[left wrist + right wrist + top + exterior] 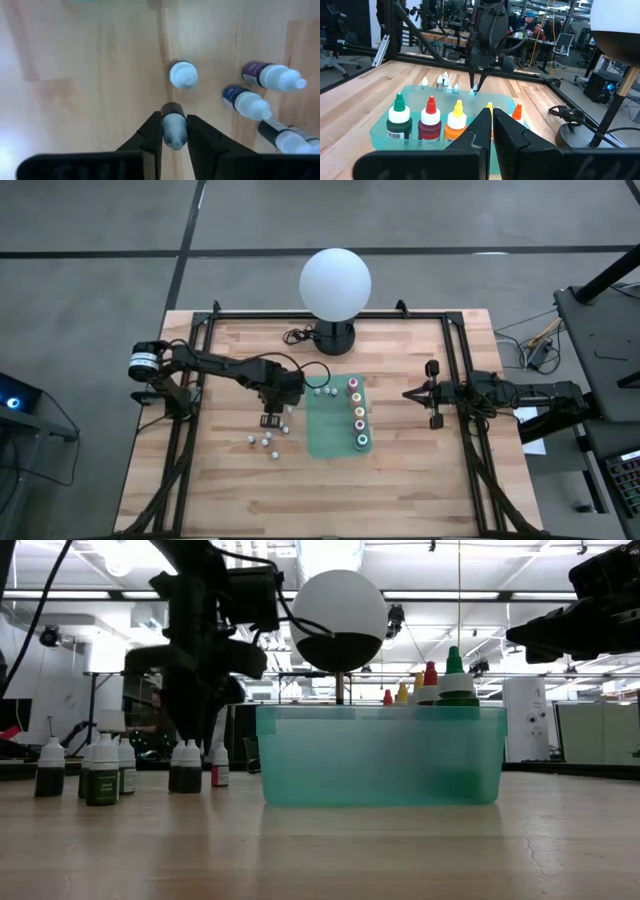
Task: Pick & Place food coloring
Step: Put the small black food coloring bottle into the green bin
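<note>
Several small whitish-capped food coloring bottles [268,442] stand on the wooden table left of a translucent green tray [325,442]. Three more [324,391] stand by the tray's far edge. Inside the tray, bottles with coloured tops [357,412] stand in a row. My left gripper [272,418] points down among the small bottles, shut on one of them [173,125]. My right gripper [408,393] waits shut and level at the table's right side, right of the tray. My left gripper pinches one small dark bottle between its two fingers [150,135] at its whitish cap end [173,132]. The fingers come from above, pointing down. The bottle stands upright in the hold; whether its base is off the table I cannot tell.
A white globe lamp [335,285] on a black base stands at the table's far edge, its cable [295,335] beside it. Another small bottle [183,75] stands close beyond the held one, and more [247,101] stand to one side. Black frame rails [195,370] run along the table's sides.
</note>
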Tool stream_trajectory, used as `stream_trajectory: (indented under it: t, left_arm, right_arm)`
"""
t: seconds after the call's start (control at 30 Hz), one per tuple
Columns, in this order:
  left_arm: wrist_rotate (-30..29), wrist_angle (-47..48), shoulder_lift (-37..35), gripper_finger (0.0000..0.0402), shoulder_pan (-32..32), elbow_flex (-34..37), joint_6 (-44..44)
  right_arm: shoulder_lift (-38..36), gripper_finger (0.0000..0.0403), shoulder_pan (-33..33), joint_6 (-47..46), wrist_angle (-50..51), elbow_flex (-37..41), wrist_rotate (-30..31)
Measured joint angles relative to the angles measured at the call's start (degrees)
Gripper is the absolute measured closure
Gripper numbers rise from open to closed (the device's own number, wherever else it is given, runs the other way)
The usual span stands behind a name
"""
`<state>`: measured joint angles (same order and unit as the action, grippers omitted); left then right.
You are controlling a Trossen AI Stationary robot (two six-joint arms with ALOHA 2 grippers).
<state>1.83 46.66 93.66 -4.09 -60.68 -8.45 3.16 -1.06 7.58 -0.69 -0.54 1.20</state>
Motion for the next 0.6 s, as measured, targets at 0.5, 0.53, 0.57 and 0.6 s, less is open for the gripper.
stream_trajectory:
  t: [0.5, 0.53, 0.57, 0.6]
  left_arm:
    - [0.0, 9.1, 0.3, 0.0357, -1.4, -15.5, -1.0]
    - [0.0, 9.5, 0.5, 0.0357, -1.4, -16.6, -1.0]
    - [0.0, 10.2, 0.7, 0.0357, -1.4, -17.5, -1.0]
    - [0.0, 10.6, 1.1, 0.0357, -1.4, -18.5, -1.0]
  right_arm:
    - [0.0, 0.0394, 0.0, 0.1, 0.0, 0.0, 0.0]
    - [0.0, 0.0394, 0.0, 0.0, 0.0, 0.0, 0.0]
    - [0.0, 0.0394, 0.0, 0.0, 0.0, 0.0, 0.0]
    - [0.0, 0.0394, 0.0, 0.1, 0.0, 0.0, 0.0]
